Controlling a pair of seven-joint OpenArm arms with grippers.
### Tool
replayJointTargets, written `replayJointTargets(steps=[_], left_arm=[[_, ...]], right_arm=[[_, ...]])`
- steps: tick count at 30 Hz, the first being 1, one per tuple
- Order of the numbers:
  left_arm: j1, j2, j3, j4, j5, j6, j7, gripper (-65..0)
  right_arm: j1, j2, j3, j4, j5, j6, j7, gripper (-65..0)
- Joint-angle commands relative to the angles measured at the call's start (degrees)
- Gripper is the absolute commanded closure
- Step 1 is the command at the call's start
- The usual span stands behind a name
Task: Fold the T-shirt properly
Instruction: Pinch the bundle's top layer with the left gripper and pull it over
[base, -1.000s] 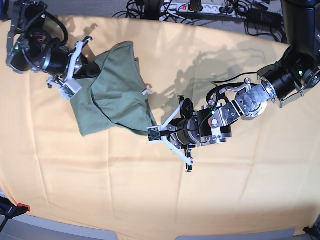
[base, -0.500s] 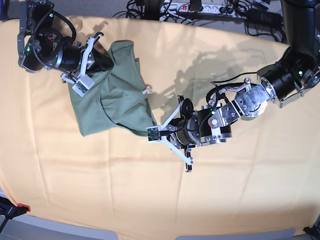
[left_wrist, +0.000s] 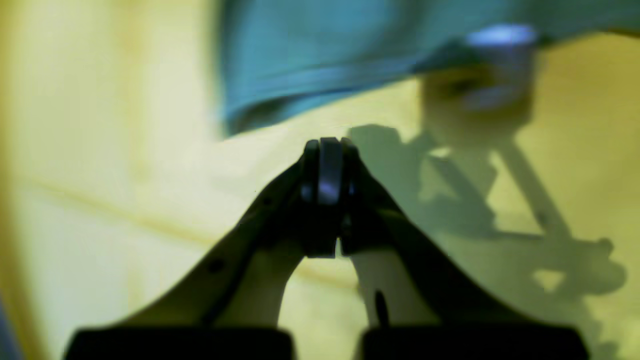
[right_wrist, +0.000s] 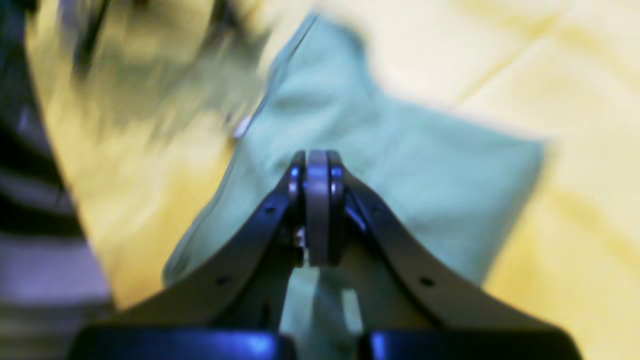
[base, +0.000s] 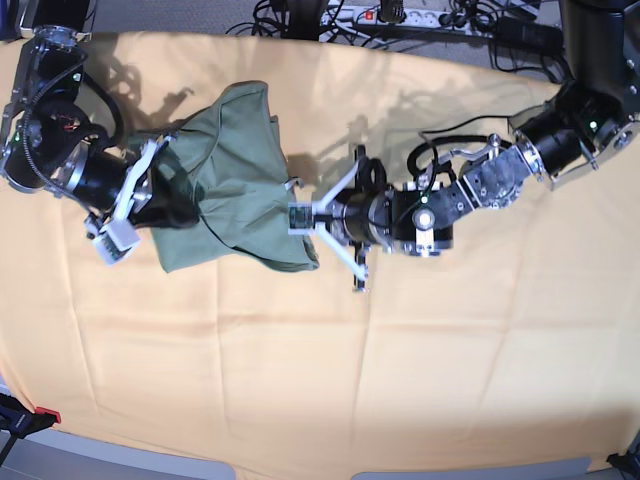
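- The left arm reaches in low across the table from the base view's right, its wrist turned toward the garment; the left gripper (base: 318, 222) has its jaws pressed together, with nothing seen between them in its wrist view.
- The right arm comes in from the base view's left, bent over the cloth; the right gripper (right_wrist: 317, 165) is likewise fully closed, and no fabric shows clamped in it.
- A yellow-orange table cloth (base: 330, 380) covers the whole work surface, lightly creased. Beyond its far edge lie black cables and a power strip (base: 385, 14).
- The T-shirt (base: 235, 190) lies crumpled in the cloth's upper left, between the two grippers.
- The left gripper's tips sit just beside the T-shirt's right edge; the right gripper hangs above its left part, with the fabric spread beneath it.
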Motion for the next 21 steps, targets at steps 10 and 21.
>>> replayJointTargets(steps=[10,21], left_arm=[[1.29,8.20,-0.72,0.74,-9.66,-7.76,0.59,0.0],[5.31,15.74,-0.70,0.74,-12.66,-9.05,1.68,0.0]], right_arm=[[5.81,1.68,0.70,-3.69,-7.06,0.08,5.05,0.0],[16.81,2.45,-2.03,-23.37,-7.85,0.08,5.81,0.0]])
